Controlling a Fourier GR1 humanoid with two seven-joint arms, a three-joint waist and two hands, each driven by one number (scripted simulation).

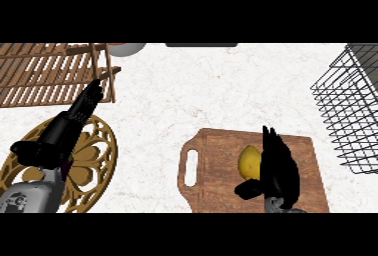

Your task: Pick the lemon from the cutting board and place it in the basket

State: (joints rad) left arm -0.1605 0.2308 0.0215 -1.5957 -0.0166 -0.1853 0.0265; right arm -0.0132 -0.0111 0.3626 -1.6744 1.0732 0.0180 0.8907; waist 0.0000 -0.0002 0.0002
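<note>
yellow lemon is on the cutting board beside the right hand, its fingers still straight, next needing grasping and lifting toward the wire basket, while the left hand is resting with fingers straight.

I see a pale speckled counter filling the frame, a wooden slatted rack at upper left and a round gold trivet at lower left.

The left hand, at eight o'clock, is matte black with slim tapering fingers, joined to a glossy grey, rounded forearm shell at the lower edge. The right hand, at five o'clock, is equally black, above a small grey wrist piece.
</note>
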